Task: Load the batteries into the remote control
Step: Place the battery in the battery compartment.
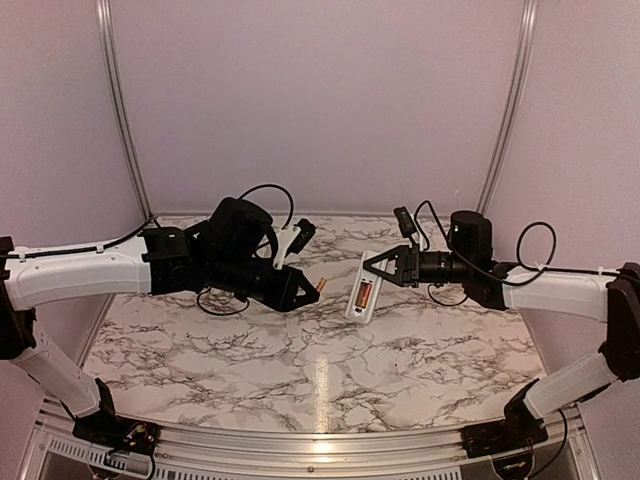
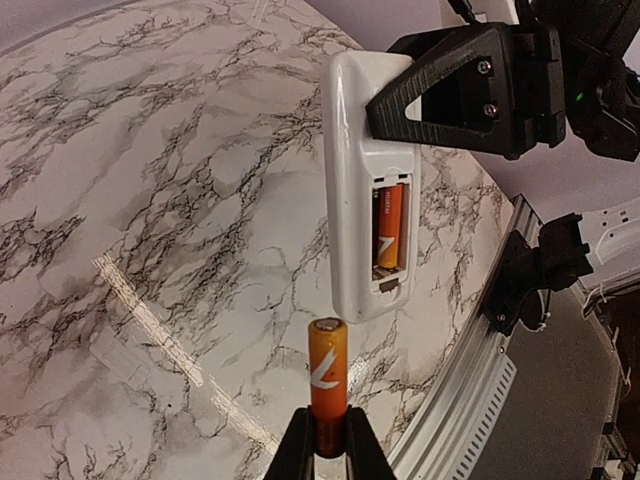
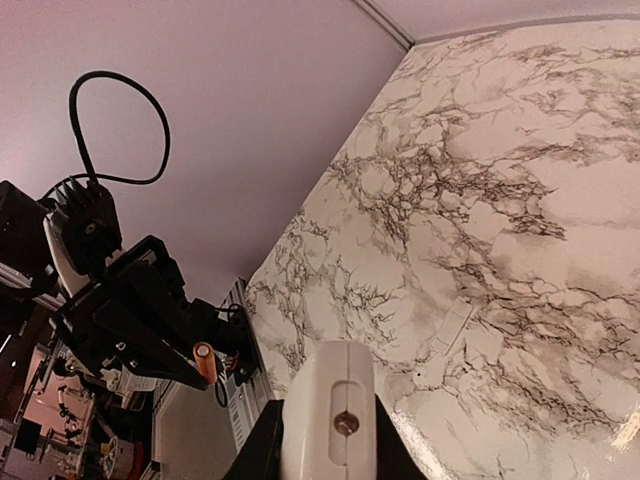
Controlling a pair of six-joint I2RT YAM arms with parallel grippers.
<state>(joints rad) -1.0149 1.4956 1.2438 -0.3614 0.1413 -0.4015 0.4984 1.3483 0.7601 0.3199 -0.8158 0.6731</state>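
Note:
My right gripper [image 1: 375,266] is shut on the upper end of the white remote control [image 1: 361,286] and holds it above the table, back side up. Its open recess holds one orange battery [image 1: 364,295], with an empty slot beside it [image 2: 403,228]. My left gripper [image 1: 306,291] is shut on the second orange battery [image 1: 319,287], just left of the remote. In the left wrist view this battery [image 2: 328,380] sticks out of the gripper [image 2: 328,445] and points at the remote's lower end [image 2: 362,290], a short gap apart. In the right wrist view, the gripper [image 3: 330,445] clamps the remote [image 3: 330,400].
A small flat white cover piece [image 3: 451,330] lies on the marbled table [image 1: 250,370]. Purple walls close the back and sides. A metal rail [image 1: 320,450] runs along the near edge.

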